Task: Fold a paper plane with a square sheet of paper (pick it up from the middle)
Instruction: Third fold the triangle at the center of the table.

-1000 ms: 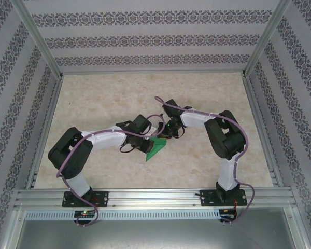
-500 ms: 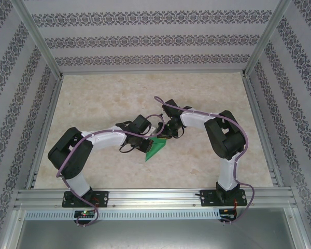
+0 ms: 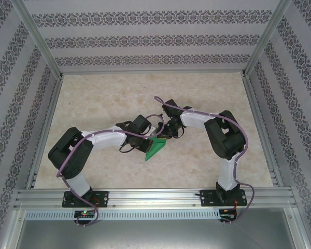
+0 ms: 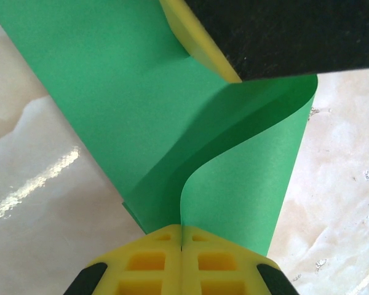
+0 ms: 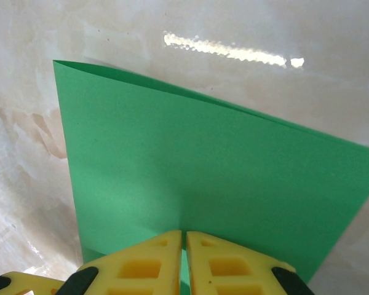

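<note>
The square sheet of paper (image 3: 156, 149) is bright green, folded double, and rests on the table between the two arms; it is not a narrow dart. My left gripper (image 3: 152, 139) is shut on one edge of it; in the left wrist view the sheet (image 4: 172, 123) curls up out of the shut yellow jaws of the left gripper (image 4: 182, 232). My right gripper (image 3: 163, 136) is slightly open around the opposite edge. In the right wrist view the two layers of the sheet (image 5: 203, 166) spread away from the right gripper (image 5: 184, 236). One right finger (image 4: 200, 43) shows from the left wrist.
The table top (image 3: 119, 98) is pale marbled stone. Aluminium rails (image 3: 155, 194) run along the near edge and both sides. Patterned walls (image 3: 155, 46) close off the back and flanks. Both arms meet at the table's centre.
The right wrist has not moved. The paper and the left arm stay where they were, both grippers unchanged.
</note>
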`<act>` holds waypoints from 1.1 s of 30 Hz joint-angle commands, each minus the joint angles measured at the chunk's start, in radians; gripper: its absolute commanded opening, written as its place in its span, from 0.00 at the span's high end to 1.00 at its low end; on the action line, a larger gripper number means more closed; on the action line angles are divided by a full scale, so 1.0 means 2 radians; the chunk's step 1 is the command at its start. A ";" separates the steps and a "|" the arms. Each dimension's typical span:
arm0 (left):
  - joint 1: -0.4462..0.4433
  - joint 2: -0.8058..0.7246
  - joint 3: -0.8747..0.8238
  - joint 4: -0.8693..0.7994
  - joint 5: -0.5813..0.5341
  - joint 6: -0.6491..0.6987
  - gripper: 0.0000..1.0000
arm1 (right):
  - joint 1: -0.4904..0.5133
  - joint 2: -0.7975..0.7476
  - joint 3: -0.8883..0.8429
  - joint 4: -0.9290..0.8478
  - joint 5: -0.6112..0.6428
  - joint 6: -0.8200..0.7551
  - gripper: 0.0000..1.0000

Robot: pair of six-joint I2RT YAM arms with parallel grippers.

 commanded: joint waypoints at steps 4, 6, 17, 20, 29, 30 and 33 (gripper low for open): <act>0.004 0.016 0.000 0.011 0.000 -0.004 0.98 | 0.006 0.014 -0.011 0.013 0.015 0.002 0.87; 0.004 0.021 0.002 0.009 0.002 -0.004 0.98 | 0.006 0.014 -0.011 0.012 0.015 0.003 0.87; 0.004 0.029 -0.004 0.014 0.008 -0.003 0.98 | 0.002 -0.008 -0.021 0.045 0.004 0.023 0.84; 0.004 0.030 -0.007 0.013 0.007 -0.001 0.99 | -0.011 -0.050 -0.038 0.075 0.012 0.048 0.79; 0.004 0.033 -0.003 0.013 0.014 0.004 0.99 | -0.032 -0.173 -0.153 0.170 0.016 0.118 0.80; 0.004 0.034 -0.002 0.012 0.015 0.005 0.99 | -0.030 -0.183 -0.168 0.188 0.010 0.129 0.81; 0.004 0.034 -0.003 0.011 0.017 0.004 0.99 | -0.017 -0.209 -0.208 0.224 0.007 0.159 0.88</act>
